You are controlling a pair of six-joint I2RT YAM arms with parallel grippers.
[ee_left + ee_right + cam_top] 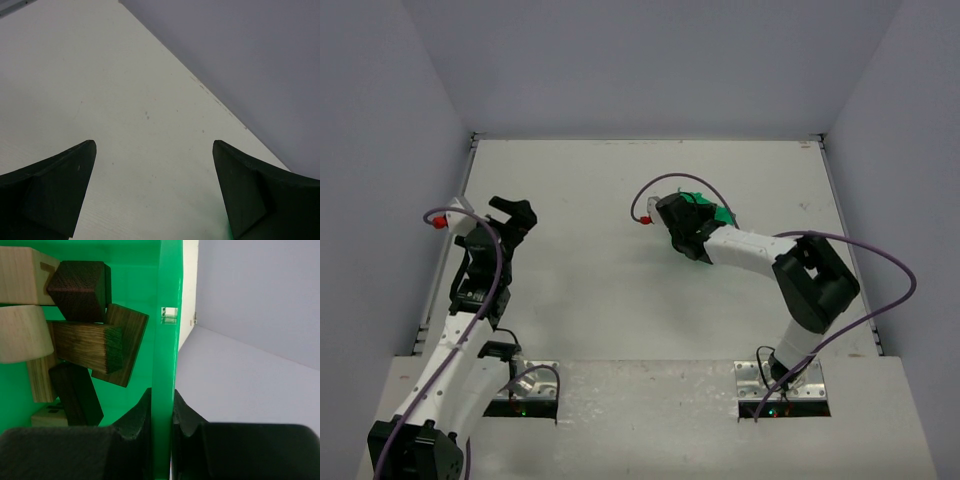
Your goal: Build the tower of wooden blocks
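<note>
Right gripper (162,401) is clamped on one thin side wall of the green bin (168,340), one finger inside the bin and one outside, the jaws nearly closed with only the plastic between them. It holds the bin, not any block.

All the wooden blocks (87,342) are in a loose jumble inside that bin, nothing stacked. A dark brown cube (80,287) sits at the far end with a pale tan piece (20,272) beside it. Nearer the fingers a mid-brown rectangular block (85,346) lies with its striped end grain turned toward the wrist, leaning across a flat brown slab (127,342). A rounded pale piece (20,335) pokes in from the side farthest from the gripped wall. Closest to the inner finger are a very dark long block (75,396), tilted, and a small light one (47,416), partly hidden behind the finger. The whole heap lies ahead of the inner finger on its side of the wall; none of it touches either finger that I can see.

Left gripper (153,145) hangs well apart from the bin, its jaws spread wide with nothing between them, only bare white table (125,75) beneath and ahead. The tabletop is faintly speckled. Plain grey walls (250,50) close in the table on three sides.
</note>
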